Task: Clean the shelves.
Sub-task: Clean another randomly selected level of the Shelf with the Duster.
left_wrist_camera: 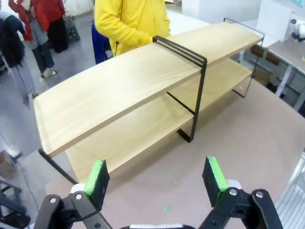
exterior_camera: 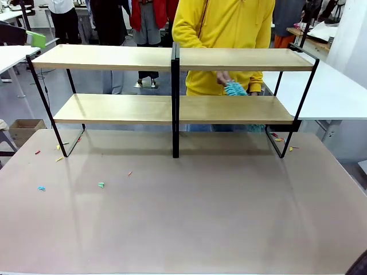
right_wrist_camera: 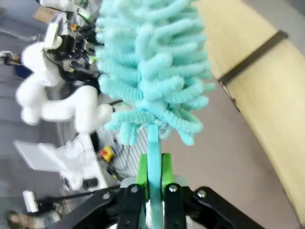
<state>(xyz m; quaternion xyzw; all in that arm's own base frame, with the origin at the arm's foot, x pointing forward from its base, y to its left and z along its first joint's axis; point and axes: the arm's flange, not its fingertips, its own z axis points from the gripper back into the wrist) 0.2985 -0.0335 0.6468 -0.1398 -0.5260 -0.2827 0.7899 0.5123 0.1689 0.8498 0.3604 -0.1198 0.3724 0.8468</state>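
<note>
The shelves (exterior_camera: 172, 57) stand across the far half of the table, two light-wood boards on a black frame with a black centre post. My left gripper (left_wrist_camera: 156, 183) hangs open above the table, facing the shelves (left_wrist_camera: 119, 90), nothing between its green pads (left_wrist_camera: 97, 177). My right gripper (right_wrist_camera: 155, 174) is shut on the thin handle of a fluffy teal duster (right_wrist_camera: 152, 67), with the shelves (right_wrist_camera: 267, 86) beyond it. Behind the shelves a person in yellow (exterior_camera: 223, 28) holds another teal duster (exterior_camera: 235, 89) behind the right part of the lower board.
Small coloured scraps (exterior_camera: 101, 184) lie on the brown tabletop (exterior_camera: 189, 212), some near the frame's left foot (exterior_camera: 59, 158) and right foot (exterior_camera: 278, 138). White tables (exterior_camera: 332, 91) flank the shelves. A cardboard box (exterior_camera: 23, 129) sits on the floor at left. Other people stand behind.
</note>
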